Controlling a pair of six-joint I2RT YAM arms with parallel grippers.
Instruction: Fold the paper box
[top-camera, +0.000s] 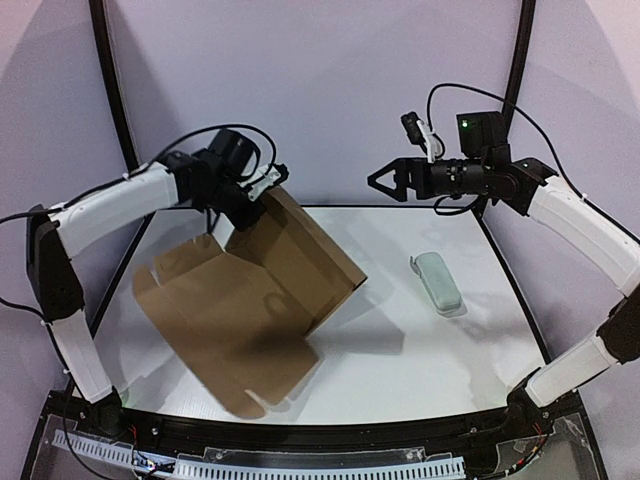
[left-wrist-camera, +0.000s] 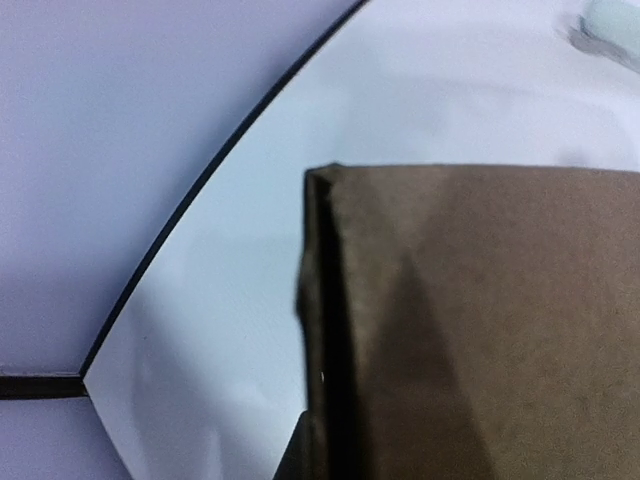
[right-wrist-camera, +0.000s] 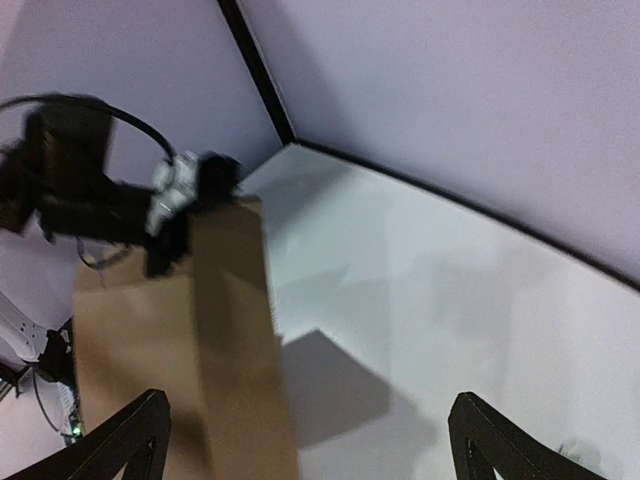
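Item: paper box (top-camera: 250, 300). My left claw (top-camera: 258, 197) clenched on flap, tilting panel up for folding. Right claw (top-camera: 378, 183) spread, idle aloft.

In the left wrist view the paper box (left-wrist-camera: 480, 330) fills the lower right and runs off the right and bottom edges, covering that camera's own jaws almost entirely. A pale case (left-wrist-camera: 612, 20) is clipped by the top right corner (and blurred). From above, the left gripper (top-camera: 262, 192) meets the box's upper edge in a dark smear, and its fingertips cannot be told apart. The right gripper (right-wrist-camera: 308, 400) shows only two fingers (right-wrist-camera: 135, 440) in its own view, cut by the bottom edge, and the left arm (right-wrist-camera: 90, 195) is blurred there.
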